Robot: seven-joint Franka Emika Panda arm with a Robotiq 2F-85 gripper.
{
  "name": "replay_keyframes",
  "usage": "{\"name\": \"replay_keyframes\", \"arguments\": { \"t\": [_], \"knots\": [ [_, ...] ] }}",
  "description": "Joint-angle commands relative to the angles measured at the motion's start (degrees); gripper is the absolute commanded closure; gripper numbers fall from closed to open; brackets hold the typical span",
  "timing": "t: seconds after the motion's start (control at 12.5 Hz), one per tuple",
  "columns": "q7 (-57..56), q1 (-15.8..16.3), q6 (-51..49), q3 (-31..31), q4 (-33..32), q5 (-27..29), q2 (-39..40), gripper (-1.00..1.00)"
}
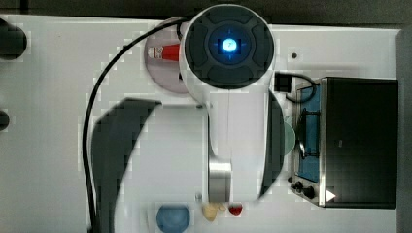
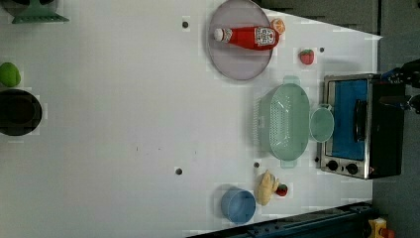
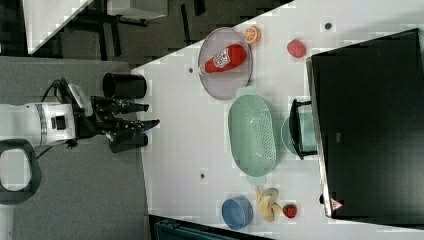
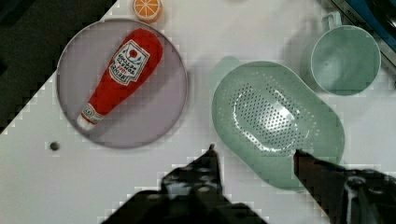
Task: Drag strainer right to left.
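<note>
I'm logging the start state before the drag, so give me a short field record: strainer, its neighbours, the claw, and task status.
strainer: pale mint oblong colander, upright on the white table, nothing inside
beside it: green cup between strainer and toaster oven; grey plate holding a ketchup bottle
other items: blue bowl, strawberry, orange slice
claw: open, empty, above the strainer's rim in the wrist view, not touching it
task status: drag not yet begun
</note>
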Motion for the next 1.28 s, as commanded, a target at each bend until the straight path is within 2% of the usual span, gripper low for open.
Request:
{"name": "replay_keyframes", "arguments": {
  "t": [0.08, 0.24, 0.48, 0.72, 1.04, 1.28],
  "knots": [
    [-2.1, -2.2, -11.0, -1.9, -15.6, -1.5, -29.0, -0.6],
    [-2.1, -2.2, -11.0, -1.9, -16.0, -1.5, -28.9, -0.99],
    [-2.0, -2.2, -7.3, -1.9, -20.1, -1.4, -27.3, -1.0],
    [0.2, -2.2, 4.1, -1.8, -27.3, -1.4, -23.5, -1.0],
    [12.9, -2.2, 19.9, -1.5, -35.8, -1.4, -15.2, -1.0],
    [24.9, -2.1, 29.8, -0.8, -39.2, -1.4, -7.1, -1.0]
  ]
}}
